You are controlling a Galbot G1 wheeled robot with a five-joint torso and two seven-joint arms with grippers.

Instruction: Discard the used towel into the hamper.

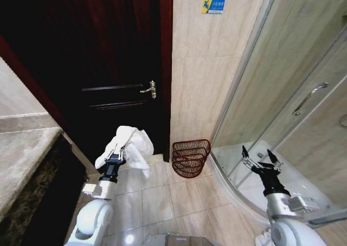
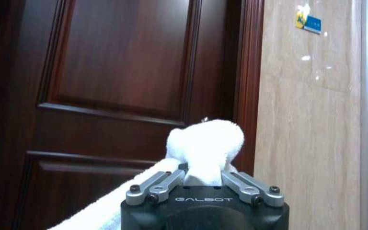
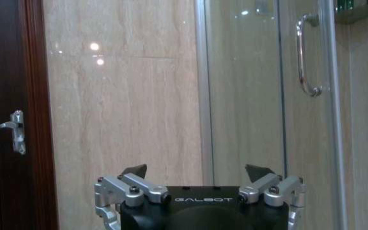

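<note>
Closest to the camera, 2 robot arms are reaching forward over a tiled bathroom floor (image 1: 162,197). On the left, the left gripper (image 1: 115,160) is pointing forward and clamping a white towel (image 1: 130,143), which is bunching above the fingers and draping down on both sides of the wrist. From the left wrist camera, the left gripper (image 2: 203,179) is showing its jaws closed tight on a rounded wad of the towel (image 2: 204,143), with a strip of cloth trailing down past the gripper body. On the right, the right gripper (image 1: 261,160) is hovering in front of the glass shower enclosure (image 1: 293,94), its fingers spread wide and holding nothing; the right wrist camera is showing the same open gripper (image 3: 197,173).

Farther ahead, the hamper (image 1: 190,157), a reddish-brown wire basket, is sitting on the floor against the beige wall (image 1: 203,67), between the dark wooden door (image 1: 97,56) and the shower enclosure. The towel is hanging to the left of the hamper, near it but apart.
</note>
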